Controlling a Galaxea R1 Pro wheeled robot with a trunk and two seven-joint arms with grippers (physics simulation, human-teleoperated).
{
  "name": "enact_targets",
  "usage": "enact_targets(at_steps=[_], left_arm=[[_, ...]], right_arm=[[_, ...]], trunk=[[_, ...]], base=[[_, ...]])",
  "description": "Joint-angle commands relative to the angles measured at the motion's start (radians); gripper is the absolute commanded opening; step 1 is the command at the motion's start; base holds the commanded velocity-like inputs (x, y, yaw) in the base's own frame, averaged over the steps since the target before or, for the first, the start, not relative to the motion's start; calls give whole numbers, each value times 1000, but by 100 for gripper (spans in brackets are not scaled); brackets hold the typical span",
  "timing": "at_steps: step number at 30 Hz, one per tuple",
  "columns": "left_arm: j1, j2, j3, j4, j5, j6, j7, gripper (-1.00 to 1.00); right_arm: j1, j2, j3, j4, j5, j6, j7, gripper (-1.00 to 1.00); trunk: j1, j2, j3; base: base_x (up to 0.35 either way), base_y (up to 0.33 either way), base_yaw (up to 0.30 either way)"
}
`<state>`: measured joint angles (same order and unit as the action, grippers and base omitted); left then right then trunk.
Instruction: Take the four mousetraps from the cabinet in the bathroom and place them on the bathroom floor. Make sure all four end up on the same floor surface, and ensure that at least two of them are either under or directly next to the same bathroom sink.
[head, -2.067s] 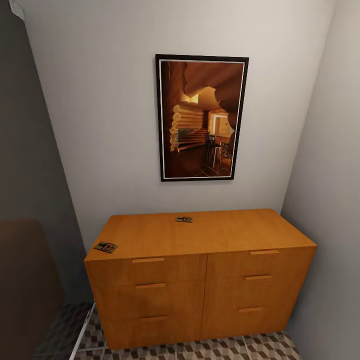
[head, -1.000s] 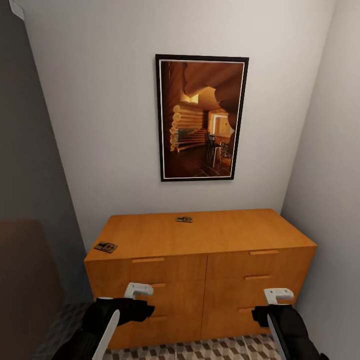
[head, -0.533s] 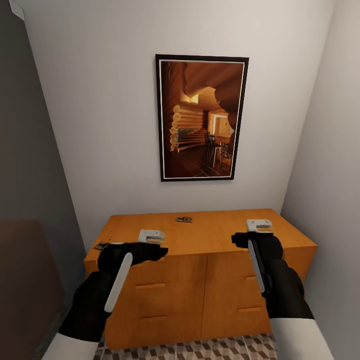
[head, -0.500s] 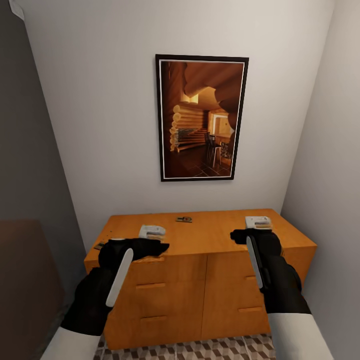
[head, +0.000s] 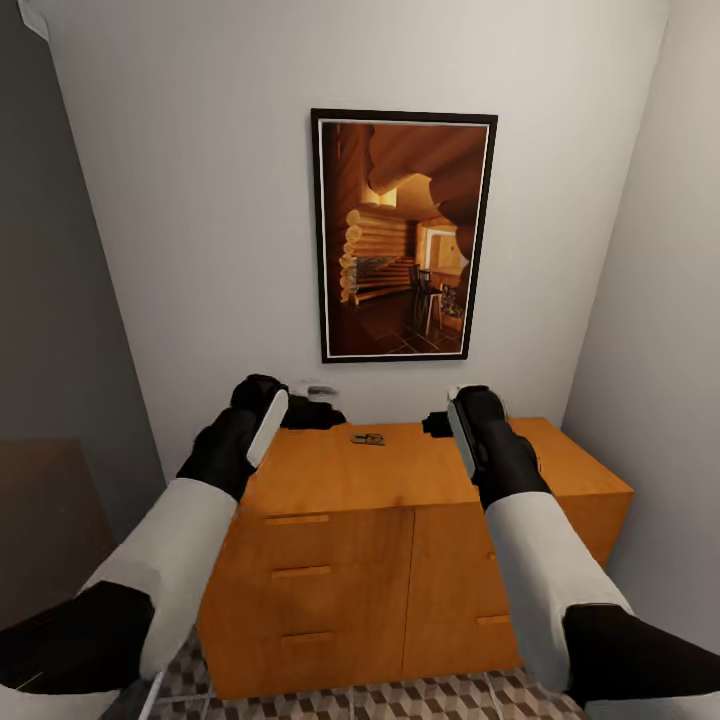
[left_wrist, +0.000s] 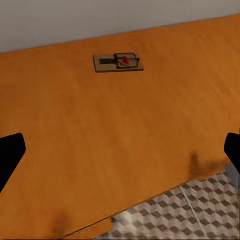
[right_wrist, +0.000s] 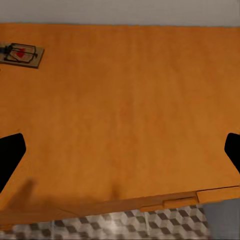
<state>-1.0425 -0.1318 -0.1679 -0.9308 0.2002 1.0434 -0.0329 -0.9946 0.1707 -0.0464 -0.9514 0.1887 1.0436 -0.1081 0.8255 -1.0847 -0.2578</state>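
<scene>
Atop the cabinet (head: 420, 470), mousetrap (head: 368, 439) lengthwise along the wall, both arms' fingers (left_wrist: 10, 152) spread.

A small flat brown wooden mousetrap (left_wrist: 119, 62) with dark wire parts and a red spot lies flat on the smooth orange-brown wooden top of the cabinet (left_wrist: 115, 145), near the edge that meets a pale grey wall (left_wrist: 100, 20). The trap is clear of the two black fingers (left_wrist: 10, 155), whose tips show at opposite edges of the frame, spread wide apart and holding nothing. Beyond the cabinet's front edge, the bathroom floor (left_wrist: 185, 215) shows tiles with a brown, beige and white cube pattern.
</scene>
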Motion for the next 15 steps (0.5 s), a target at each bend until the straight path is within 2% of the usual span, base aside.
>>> enact_targets(at_steps=[1,4,6,7,8,9,11,14,15], left_arm=[[-140,40,4,254,46,3,-26,100],[-218,82,5,401,66,-3,-64,100],[-251,111,2,460,73,-11,-103,100],[-272,139,-5,496,77,-23,-148,100],[-279,153,-10,508,77,-29,-171,100],[-290,181,-24,525,76,-44,-216,100],[-297,209,-44,536,74,-60,-256,100],[-303,244,-76,544,70,-82,-301,100],[-303,244,-76,544,70,-82,-301,100]], right_arm=[[-67,4,-3,165,4,4,-4,100],[-102,4,-4,272,3,-3,-13,100],[-117,4,-5,326,3,-43,-21,100],[-126,4,-6,364,3,-74,-29,100],[-129,4,-6,377,3,-87,-32,100],[-134,4,-8,396,3,-105,-39,100],[-137,4,-9,408,2,-118,-43,100],[-139,4,-10,419,1,-129,-47,100],[-139,4,-10,419,1,-129,-47,100]], trunk=[[0,-1,-2],[0,-1,-2],[0,-1,-2],[0,-1,-2],[0,-1,-2],[0,-1,-2],[0,-1,-2],[0,-1,-2],[0,-1,-2]], base=[[0,0,0],[0,0,0],[0,0,0],[0,0,0],[0,0,0],[0,0,0],[0,0,0],[0,0,0],[0,0,0]])
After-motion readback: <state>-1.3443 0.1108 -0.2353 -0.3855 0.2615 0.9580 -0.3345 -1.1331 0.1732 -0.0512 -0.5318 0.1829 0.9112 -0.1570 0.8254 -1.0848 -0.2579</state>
